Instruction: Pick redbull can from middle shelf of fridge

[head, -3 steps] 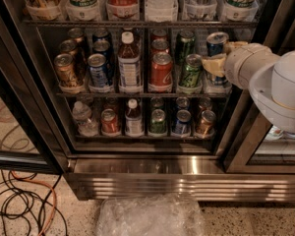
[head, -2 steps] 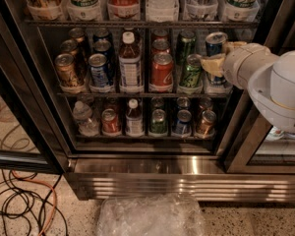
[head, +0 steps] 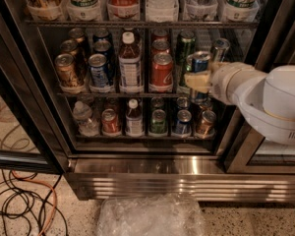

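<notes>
The redbull can is slim, blue and silver with a silver top, at the right end of the middle shelf of the fridge. My gripper reaches in from the right on a white arm. Its cream fingers are closed around the middle of the can. The can stands upright, forward of the row. Its lower part shows below the fingers. Another silver-topped can stands behind it.
On the middle shelf stand a green can, a red can, a bottle, a dark-blue soda can and brown cans. The door frame is at the right. A plastic bag and cables lie on the floor.
My gripper and the redbull can have moved left and toward the front of the shelf. A second silver-topped can behind it has come into view.
</notes>
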